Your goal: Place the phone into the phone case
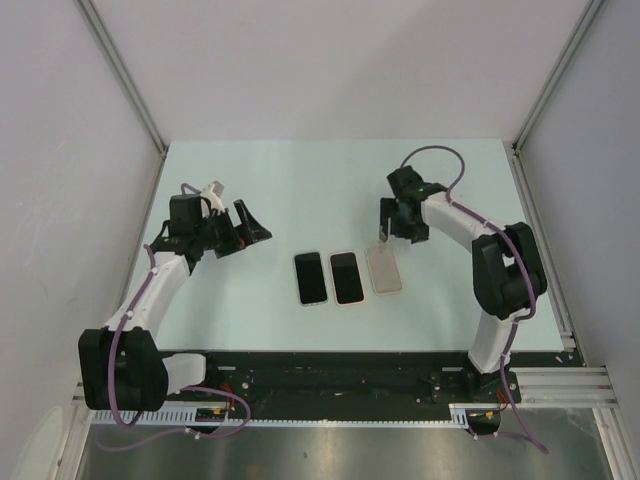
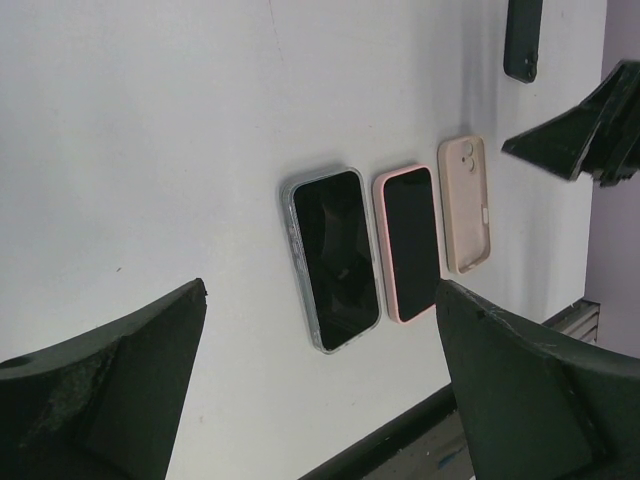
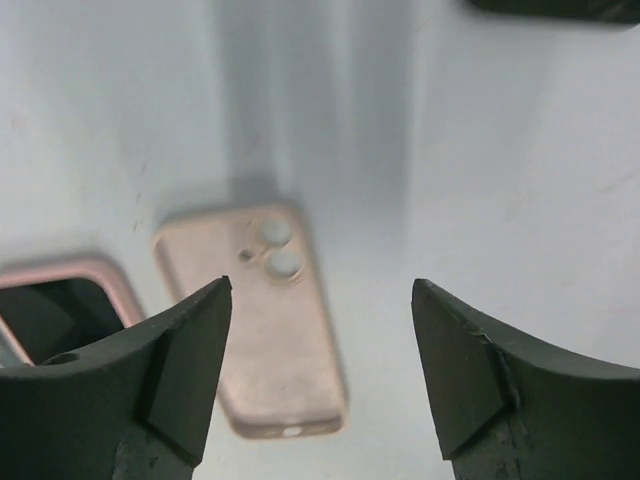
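Three flat things lie in a row on the pale table [image 1: 300, 190]. A black-screened phone [image 1: 311, 277] with a clear rim is on the left. Another phone [image 1: 346, 277] with a pink rim is in the middle. A beige phone case [image 1: 384, 269] with two camera holes lies on the right. My right gripper [image 1: 384, 234] hovers open over the case's [image 3: 270, 330] far end, nothing between its fingers [image 3: 322, 288]. My left gripper [image 1: 245, 228] is wide open and empty, well left of the row; it [image 2: 320, 300] looks across at the clear-rimmed phone [image 2: 334, 258], the pink-rimmed phone [image 2: 410, 242] and the case [image 2: 465, 205].
White walls close in the table on the left, back and right. A black rail [image 1: 330, 365] runs along the near edge just below the row. The pink-rimmed phone's corner [image 3: 60, 300] shows left of the case in the right wrist view.
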Available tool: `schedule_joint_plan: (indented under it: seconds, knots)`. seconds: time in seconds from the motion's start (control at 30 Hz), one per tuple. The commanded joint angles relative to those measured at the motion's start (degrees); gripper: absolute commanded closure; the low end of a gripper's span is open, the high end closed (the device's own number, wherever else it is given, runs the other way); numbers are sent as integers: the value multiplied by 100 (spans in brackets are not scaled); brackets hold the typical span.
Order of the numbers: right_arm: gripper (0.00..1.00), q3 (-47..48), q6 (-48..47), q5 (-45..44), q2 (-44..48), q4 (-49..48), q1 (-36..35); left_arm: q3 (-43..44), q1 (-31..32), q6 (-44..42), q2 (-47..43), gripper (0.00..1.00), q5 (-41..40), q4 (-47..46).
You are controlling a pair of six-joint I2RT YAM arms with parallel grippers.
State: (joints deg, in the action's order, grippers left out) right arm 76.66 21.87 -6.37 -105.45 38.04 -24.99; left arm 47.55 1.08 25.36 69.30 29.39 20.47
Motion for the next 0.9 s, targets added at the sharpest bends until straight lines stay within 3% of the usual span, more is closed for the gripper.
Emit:
schedule_joint_plan:
  seconds: [0.0,0.03,0.17,0.5,0.87]
  knots:
    - [21,603,-586,-294,-133,-324,617,-70,-3,-120,-197,1,173,-183]
    - [13,857,-657,-347,-256,-341,801,-79,-11,-93,-197,0,199,-192]
    - [1,1639,-947,-356,-1001,-333,1128,-88,-3,-49,-145,1,340,-254]
    - [1,3863,-1229,-480,-2514,361,1611,-123,-3,-32,-259,1,471,-289]
    - [2,4111,-1202,197,-2999,213,1893,-150,-12,-32,-294,1,489,-307]
